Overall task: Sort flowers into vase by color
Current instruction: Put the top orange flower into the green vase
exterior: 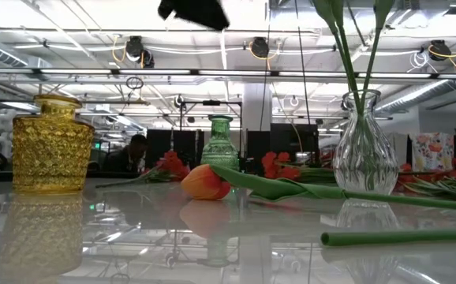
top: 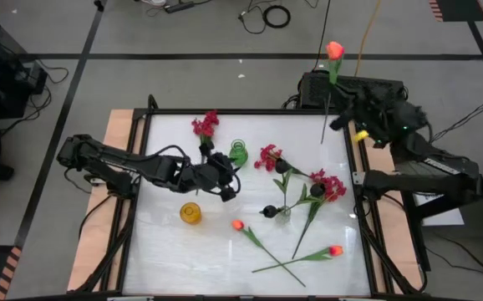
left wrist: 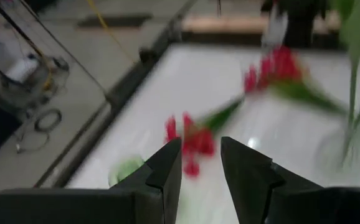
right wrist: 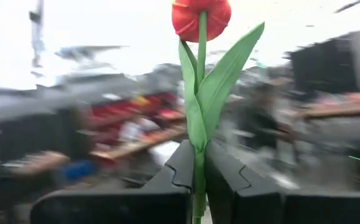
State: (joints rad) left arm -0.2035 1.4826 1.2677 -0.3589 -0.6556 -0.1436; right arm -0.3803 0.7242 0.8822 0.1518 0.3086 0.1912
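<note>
My right gripper (right wrist: 198, 171) is shut on an orange-red tulip (top: 335, 50) and holds it high over the table's far right corner. My left gripper (left wrist: 202, 168) hovers above the table beside the green vase (top: 238, 152). Its fingers stand apart with nothing between them. Two more tulips (top: 237, 224) (top: 335, 250) lie on the table near the front. Crimson sprays (top: 266, 157) (top: 329, 186) lie mid-table. Another spray (top: 205, 125) lies at the far left, its stem running under my left arm. The clear vase (exterior: 364, 150) holds green stems with black blooms (top: 268, 211). My right gripper pinches the tulip's green stem (right wrist: 198, 163) between its two fingers, just below where the leaves branch off. The fingers come from the table's right side and lie across the stem. The tulip is lifted clear, bloom (right wrist: 201, 17) above the fingers and the stem's lower end (top: 323, 138) hanging below.
A yellow glass vase (top: 190, 213) stands at the near left of the white tabletop. A dark box (top: 315, 88) sits just past the table's far right corner. Cables lie on the floor beyond the far edge. The tabletop's near-left part is bare.
</note>
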